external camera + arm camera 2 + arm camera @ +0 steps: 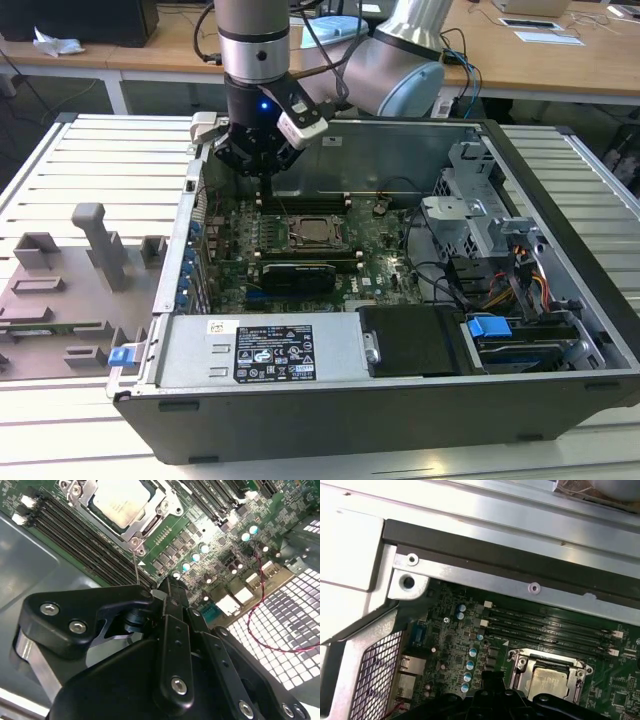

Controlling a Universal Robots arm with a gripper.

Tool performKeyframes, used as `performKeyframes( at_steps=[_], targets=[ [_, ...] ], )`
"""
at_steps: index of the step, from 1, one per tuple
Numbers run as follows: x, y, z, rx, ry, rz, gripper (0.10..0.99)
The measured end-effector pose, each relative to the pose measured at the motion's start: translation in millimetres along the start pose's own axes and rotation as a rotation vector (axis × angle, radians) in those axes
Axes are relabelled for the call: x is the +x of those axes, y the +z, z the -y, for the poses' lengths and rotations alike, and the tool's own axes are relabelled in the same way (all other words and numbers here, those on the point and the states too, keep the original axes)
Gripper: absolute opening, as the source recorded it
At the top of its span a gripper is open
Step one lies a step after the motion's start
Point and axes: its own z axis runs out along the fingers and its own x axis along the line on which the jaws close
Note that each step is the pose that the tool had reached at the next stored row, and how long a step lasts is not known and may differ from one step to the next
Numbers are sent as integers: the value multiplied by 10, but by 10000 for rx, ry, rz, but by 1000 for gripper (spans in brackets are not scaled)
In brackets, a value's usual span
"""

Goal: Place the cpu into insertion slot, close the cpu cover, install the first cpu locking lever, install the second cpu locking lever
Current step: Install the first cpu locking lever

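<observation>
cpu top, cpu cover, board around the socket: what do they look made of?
cpu: metal lid by the look, matte silver-grey with a soft, even sheen. cpu cover: probably stamped sheet steel, a brighter silver with sharp glints along its edges. motherboard: green lacquered laminate, likely fibreglass, with small soldered parts on it.

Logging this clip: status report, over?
Gripper low over motherboard, beside insertion slot. Cpu seated in it, cpu cover appears down. Thin rod upright at gripper tip.
</observation>
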Motion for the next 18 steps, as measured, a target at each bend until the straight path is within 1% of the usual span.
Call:
performKeyframes(
  at_steps=[3,5,14,16,18],
  targets=[
    [8,25,-13,3,43,-2,106],
    [10,40,-36,2,83,-1,106],
    [-15,80,-110,-3,202,0,106],
    [-46,86,-109,-7,210,1,106],
    [-139,93,-90,-16,209,-2,106]
  ],
)
